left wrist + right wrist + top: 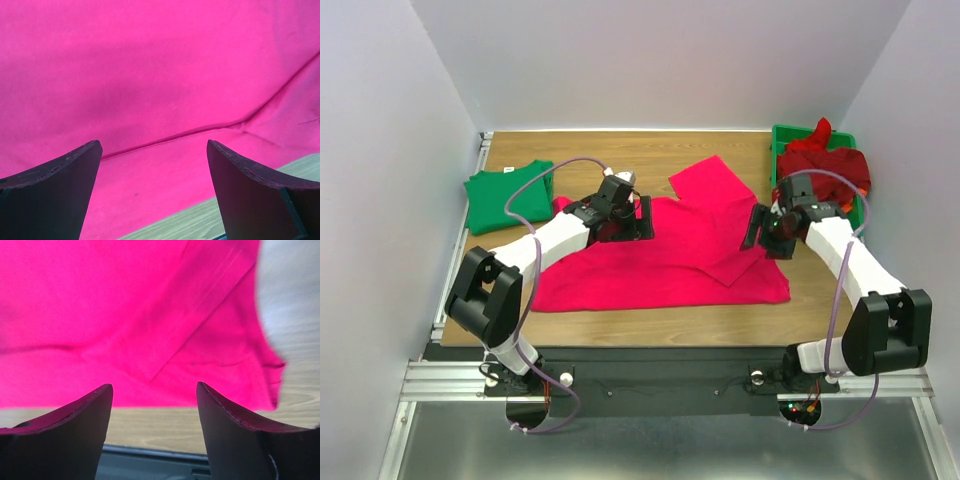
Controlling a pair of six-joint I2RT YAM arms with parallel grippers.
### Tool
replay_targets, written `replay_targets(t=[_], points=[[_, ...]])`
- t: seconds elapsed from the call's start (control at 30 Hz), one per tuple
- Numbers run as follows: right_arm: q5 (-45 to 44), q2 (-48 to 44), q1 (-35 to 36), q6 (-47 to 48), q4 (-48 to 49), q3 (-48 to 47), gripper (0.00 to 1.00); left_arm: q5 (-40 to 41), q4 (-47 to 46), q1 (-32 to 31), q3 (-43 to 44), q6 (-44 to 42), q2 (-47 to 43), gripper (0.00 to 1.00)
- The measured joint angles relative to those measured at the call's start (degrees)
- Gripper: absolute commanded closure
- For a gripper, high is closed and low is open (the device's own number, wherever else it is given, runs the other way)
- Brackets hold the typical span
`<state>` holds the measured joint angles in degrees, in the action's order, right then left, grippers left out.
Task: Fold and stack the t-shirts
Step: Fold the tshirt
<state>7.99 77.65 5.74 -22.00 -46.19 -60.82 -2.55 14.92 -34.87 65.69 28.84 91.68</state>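
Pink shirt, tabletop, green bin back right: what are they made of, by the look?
Pink shirt: soft matte cloth, likely cotton knit; stitched seams, limp folds.
Tabletop: wood-grain, low sheen; wood or laminate, can't tell.
Green bin: probably smooth rigid plastic; straight moulded rim.

We see a brown wooden table (620, 325) with plain white walls (660, 60) at its far edge and on both sides. A silver rail (458, 245) runs down its left edge, and a black board (660, 375) lies along its near edge

One pink t-shirt (660, 262), one green t-shirt (505, 197), one red heap (835, 162) — one tray (783, 137)
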Motion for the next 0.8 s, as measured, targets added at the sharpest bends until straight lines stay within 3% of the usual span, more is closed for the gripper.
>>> replay_targets(t=[0.33,0.8], points=[[1.2,0.5,8.0,-2.9,0.6,8.2,0.37,0.0,0.2,0.1,-6.1,1.5,-0.1,0.01],[0.8,6.8,10.1,-3.8,5.3,9.3,0.51,0.0,0.3,0.1,-6.1,1.9,-0.4,0.01]])
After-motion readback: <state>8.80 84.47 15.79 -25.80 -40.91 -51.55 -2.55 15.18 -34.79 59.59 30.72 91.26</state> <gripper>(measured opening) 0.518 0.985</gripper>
